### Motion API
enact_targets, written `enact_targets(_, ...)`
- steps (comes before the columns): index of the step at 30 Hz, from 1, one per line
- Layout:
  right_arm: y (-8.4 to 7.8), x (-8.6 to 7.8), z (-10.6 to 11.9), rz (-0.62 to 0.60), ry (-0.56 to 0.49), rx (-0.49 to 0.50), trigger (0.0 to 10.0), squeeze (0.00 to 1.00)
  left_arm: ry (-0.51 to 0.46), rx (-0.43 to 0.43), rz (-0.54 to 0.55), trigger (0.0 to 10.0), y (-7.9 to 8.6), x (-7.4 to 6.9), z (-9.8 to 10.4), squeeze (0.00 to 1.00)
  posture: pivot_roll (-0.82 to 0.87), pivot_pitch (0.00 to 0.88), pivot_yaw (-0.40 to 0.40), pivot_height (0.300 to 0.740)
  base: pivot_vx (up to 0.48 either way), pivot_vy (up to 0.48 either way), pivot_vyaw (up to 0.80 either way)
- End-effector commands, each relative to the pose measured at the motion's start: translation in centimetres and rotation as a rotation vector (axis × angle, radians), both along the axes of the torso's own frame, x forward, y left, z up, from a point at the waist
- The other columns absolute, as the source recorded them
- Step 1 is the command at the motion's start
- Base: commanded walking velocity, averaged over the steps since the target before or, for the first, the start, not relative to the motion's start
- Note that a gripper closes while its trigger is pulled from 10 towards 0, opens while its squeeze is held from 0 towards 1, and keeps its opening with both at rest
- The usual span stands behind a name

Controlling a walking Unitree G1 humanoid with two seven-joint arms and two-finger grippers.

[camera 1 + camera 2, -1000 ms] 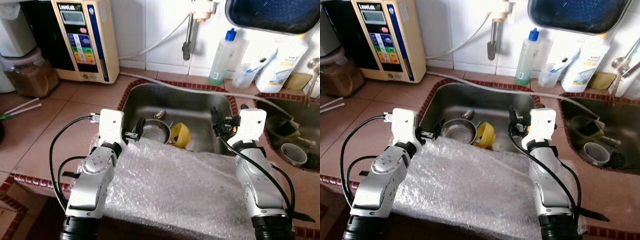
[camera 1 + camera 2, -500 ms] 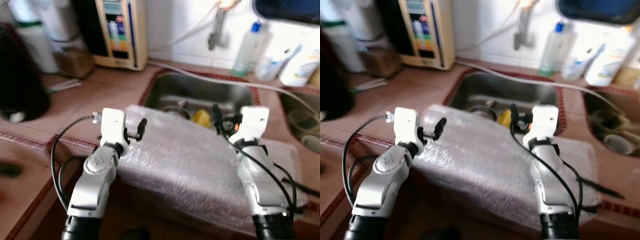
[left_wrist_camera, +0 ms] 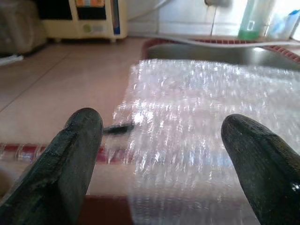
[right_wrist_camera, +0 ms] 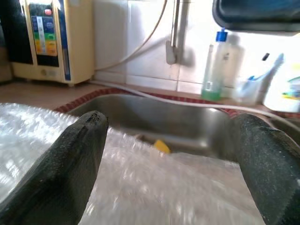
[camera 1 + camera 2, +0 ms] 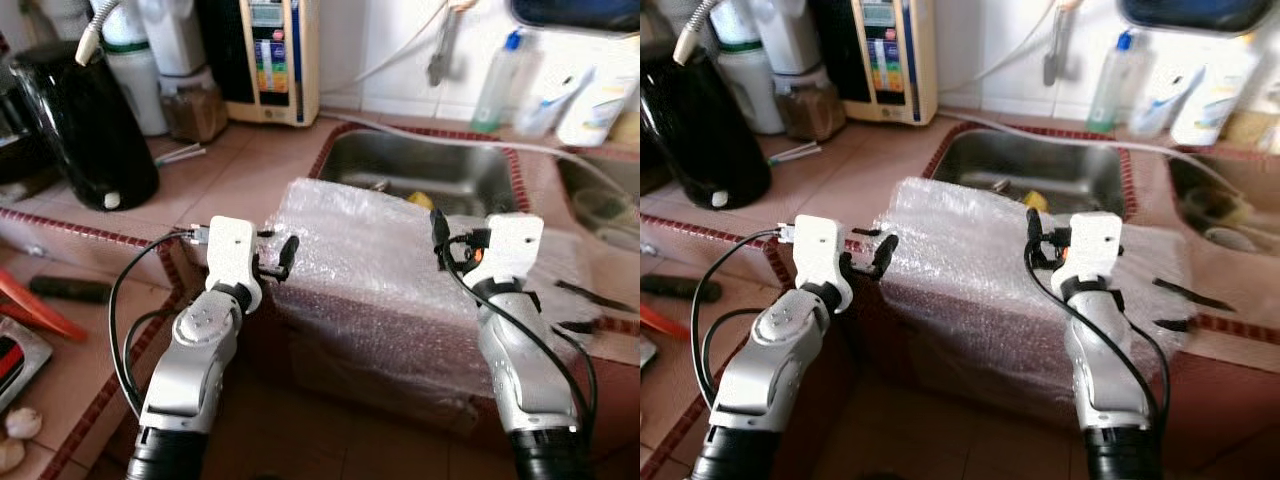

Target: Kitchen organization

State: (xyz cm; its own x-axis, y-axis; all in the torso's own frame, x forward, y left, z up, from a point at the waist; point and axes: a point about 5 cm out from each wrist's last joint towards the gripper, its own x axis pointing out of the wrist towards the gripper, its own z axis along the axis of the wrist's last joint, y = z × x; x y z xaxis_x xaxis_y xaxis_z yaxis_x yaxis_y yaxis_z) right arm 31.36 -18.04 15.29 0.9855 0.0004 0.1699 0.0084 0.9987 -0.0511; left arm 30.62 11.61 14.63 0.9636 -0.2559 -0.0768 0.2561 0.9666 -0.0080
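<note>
Bubble wrap sheet (image 5: pixel 390 270): clear, large, draped over the front edge of the worktop ahead of the sink; its upper part lies on the tiles, its lower part hangs down the worktop's face.
Worktop (image 5: pixel 240 175): terracotta tiles with a dark red mosaic border along the front edge and around the sink.
Sink (image 5: pixel 430 172): steel basin set into the worktop behind the sheet; a yellow item (image 5: pixel 421 201) shows just past the sheet's far edge.
Kettle (image 5: pixel 85 125): black, standing toward the left end of the worktop.
Water appliance (image 5: pixel 268 55): cream, with a coloured panel, against the back wall left of the sink.
Left gripper (image 5: pixel 275 255): at the sheet's left edge near the worktop's front border; fingers (image 3: pixel 75 154) apart, the wrap seen between them in the left wrist view, nothing clamped.
Right gripper (image 5: pixel 440 240): over the right part of the sheet; fingers (image 4: pixel 70 159) apart, wrap and sink seen beyond them in the right wrist view, nothing clamped.
Bottle (image 5: pixel 497 70): clear with a blue cap, at the back edge behind the sink.
</note>
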Motion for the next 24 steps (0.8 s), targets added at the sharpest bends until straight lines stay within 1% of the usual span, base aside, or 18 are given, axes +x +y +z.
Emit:
enact_targets(1, 0.49, 0.16, 0.48, 0.019, -0.015, -0.008, 10.0, 0.00, 0.002, 0.000, 0.010, 10.0, 0.36, 0.11, 0.01, 0.00, 0.04, 0.000, 0.016, 0.740, -0.270, 0.000, 0.00)
enact_targets(6, 0.51, 0.29, 0.51, 0.024, -0.015, -0.015, 10.0, 0.00, 0.002, -0.004, 0.009, 10.0, 0.22, 0.17, -0.07, 0.00, 0.03, 0.000, 0.012, 0.740, -0.259, 0.000, 0.00)
enact_targets(14, 0.53, 0.61, 0.73, 0.029, -0.017, -0.024, 10.0, 0.00, -0.003, -0.004, 0.017, 10.0, 0.29, 0.55, -0.12, 0.00, 0.03, 0.000, 0.006, 0.740, 0.000, 0.000, 0.00)
enact_targets(19, 0.59, 0.81, 0.88, 0.035, -0.022, -0.032, 10.0, 0.00, -0.009, -0.023, 0.015, 10.0, 0.07, 0.67, -0.06, 0.00, 0.03, 0.000, 0.000, 0.740, 0.000, 0.000, 0.00)
enact_targets(20, 0.61, 0.89, 0.97, 0.037, -0.024, -0.033, 10.0, 0.00, -0.017, -0.039, 0.010, 10.0, 0.02, 0.73, 0.04, 0.00, 0.02, 0.000, -0.001, 0.740, 0.000, 0.000, 0.00)
enact_targets(24, 0.59, 0.95, 1.05, 0.037, -0.027, -0.037, 10.0, 0.00, -0.020, -0.052, 0.013, 10.0, 0.12, 0.78, -0.11, 0.00, 0.02, 0.000, -0.002, 0.740, 0.000, 0.000, 0.00)
